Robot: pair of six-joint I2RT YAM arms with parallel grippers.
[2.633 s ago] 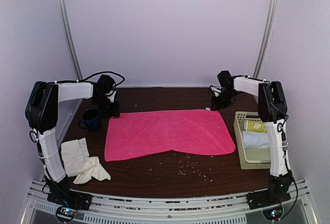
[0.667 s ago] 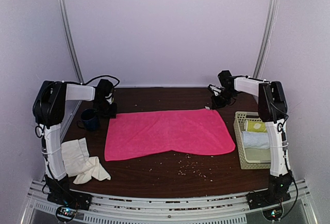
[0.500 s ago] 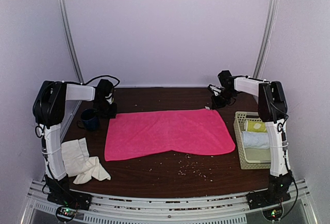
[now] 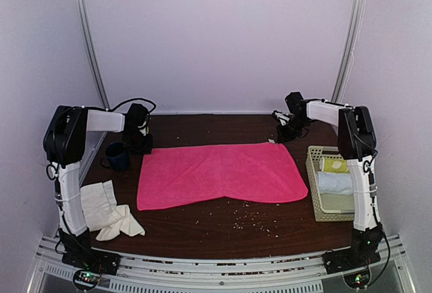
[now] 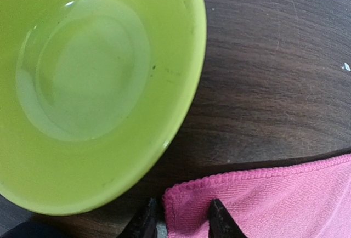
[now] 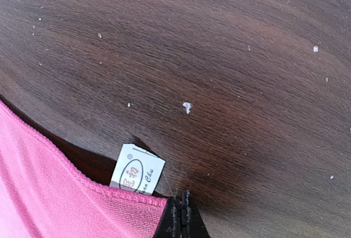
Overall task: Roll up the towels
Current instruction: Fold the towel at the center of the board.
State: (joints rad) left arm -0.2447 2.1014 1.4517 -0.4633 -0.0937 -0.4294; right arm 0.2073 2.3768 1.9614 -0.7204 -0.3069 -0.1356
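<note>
Two towels noted | pink towel (image 4: 219, 173) spread flat on tabletop (image 4: 223, 232), cream towel (image 4: 108, 210) crumpled at near left | judged soft, light, limp; best pinched at far corners | left jaws apart astride far-left corner | right jaws together at far-right corner, by label (image 6: 137, 176)

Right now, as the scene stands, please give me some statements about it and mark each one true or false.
The pink towel lies spread flat. True.
The cream towel is already rolled. False: it lies crumpled at the near left.
The right claw is shut at the pink towel's labelled corner. True.
The basket is empty. False: it holds a yellow-green roll and a white roll.
The left claw stands astride a pink towel corner. True.
</note>
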